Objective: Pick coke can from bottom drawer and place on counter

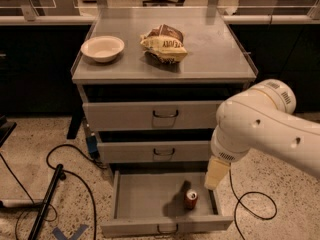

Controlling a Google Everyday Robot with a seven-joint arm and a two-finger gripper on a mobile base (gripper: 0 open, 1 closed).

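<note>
Neighbouring red cylindrical coke can [191,199] in grey bottom drawer [145,202]: cream gripper [211,183].

The red coke can [191,199] stands upright on the open bottom drawer [145,204] floor, right of centre. The tool [214,178] hangs just beside it. The grey bench [210,54] tops the cabinet.

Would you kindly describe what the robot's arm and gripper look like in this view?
The arm is built of bulky, rounded white shells with a few small dark dots, grey ribbed lines near its upper end and a dark slotted ring at the lower joint. The gripper, a cream-yellow tapering piece, is above the right side of the open grey metal bottom drawer.
</note>
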